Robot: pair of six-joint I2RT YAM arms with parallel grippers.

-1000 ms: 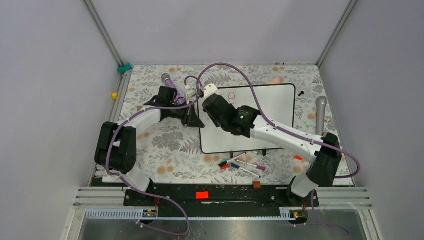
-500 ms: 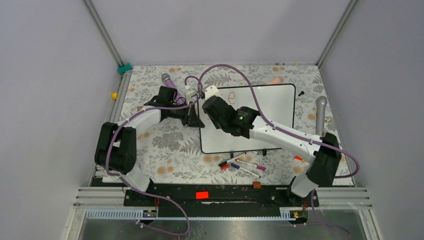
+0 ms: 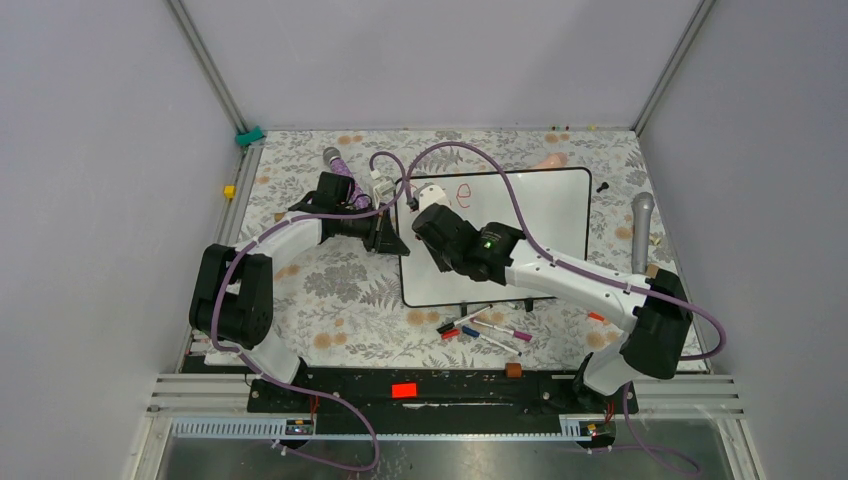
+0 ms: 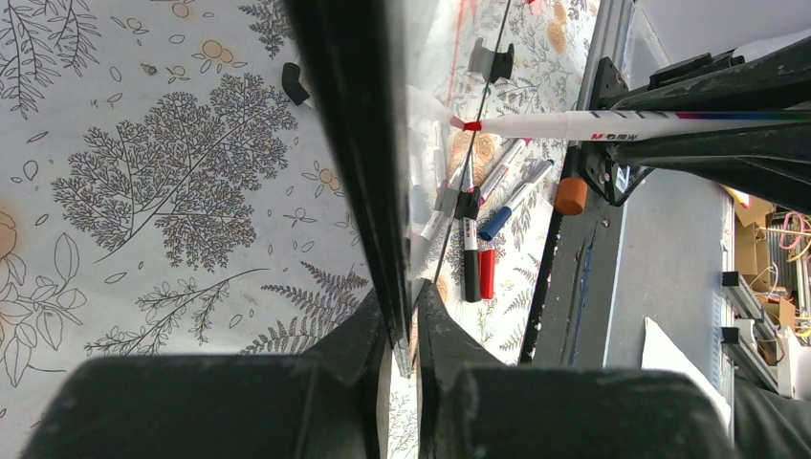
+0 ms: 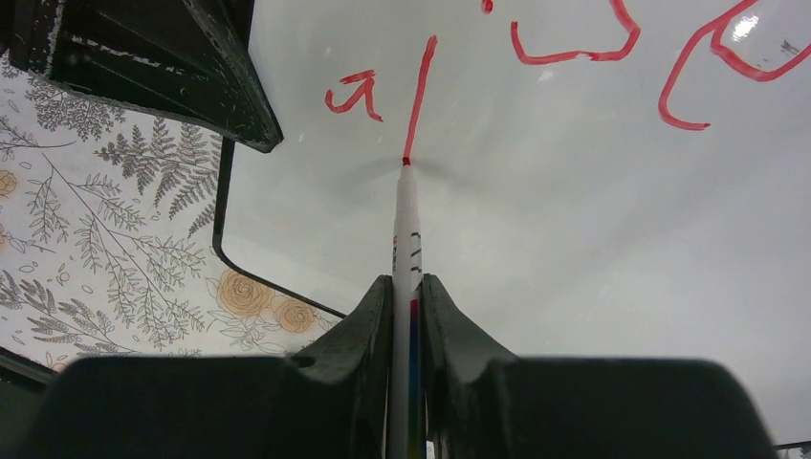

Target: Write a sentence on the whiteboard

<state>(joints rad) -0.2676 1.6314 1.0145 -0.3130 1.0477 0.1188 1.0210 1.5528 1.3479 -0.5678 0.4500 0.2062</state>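
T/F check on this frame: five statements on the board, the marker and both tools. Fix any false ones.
1. The right tool grips a marker whose tip touches the board. True.
2. The writing is blue. False: it is red.
3. The left tool is open and clear of the board. False: it is shut on the board's edge.
4. Spare markers lie on the cloth by the board's near edge. True.
5. A microphone lies to the right of the board, off it. True.
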